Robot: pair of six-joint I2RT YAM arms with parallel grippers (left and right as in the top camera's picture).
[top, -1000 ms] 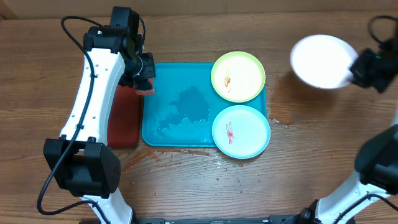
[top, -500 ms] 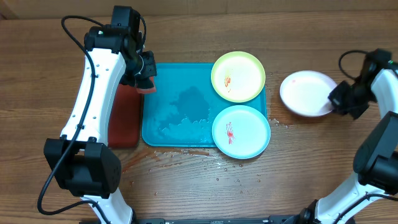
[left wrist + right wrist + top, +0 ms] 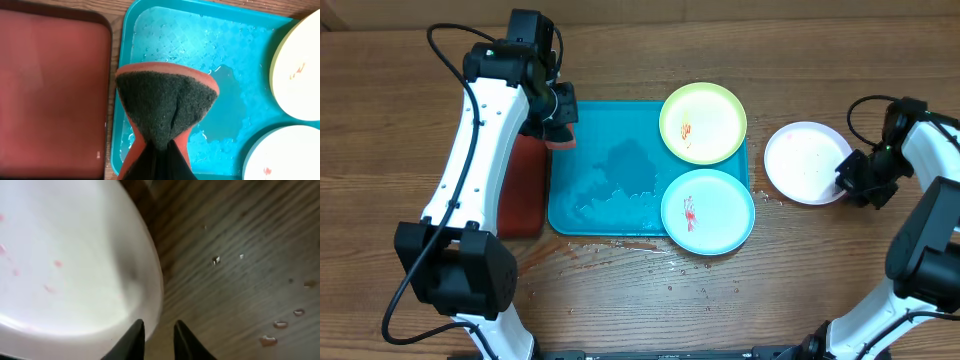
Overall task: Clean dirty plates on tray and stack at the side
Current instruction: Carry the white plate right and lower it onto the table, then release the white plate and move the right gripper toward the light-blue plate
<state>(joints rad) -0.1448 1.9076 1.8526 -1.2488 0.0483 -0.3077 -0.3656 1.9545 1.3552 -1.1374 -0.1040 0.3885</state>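
The teal tray (image 3: pixel 610 125) holds the yellow-green rimmed plate (image 3: pixel 703 122) at its back right and the light-blue rimmed plate (image 3: pixel 708 211) at its front right, both with red-orange smears. The white plate (image 3: pixel 805 162) lies on the table just right of the tray. My right gripper (image 3: pixel 848 180) is at its right rim. In the right wrist view the rim (image 3: pixel 152 295) runs between the nearly closed fingers of the gripper (image 3: pixel 157 337). My left gripper (image 3: pixel 558 125) is shut on a red sponge with a dark scouring face (image 3: pixel 165 95), over the tray's left edge (image 3: pixel 125 75).
A smaller red tray (image 3: pixel 520 190) lies against the teal tray's left side and also shows in the left wrist view (image 3: pixel 50 90). Water wets the teal tray's floor (image 3: pixel 220 100). Water drops and red specks lie on the wood in front of the tray (image 3: pixel 670 270).
My right arm brought the white plate down from the back right, leftward, to the table beside the tray. My left gripper with the sponge shifted slightly to the right.
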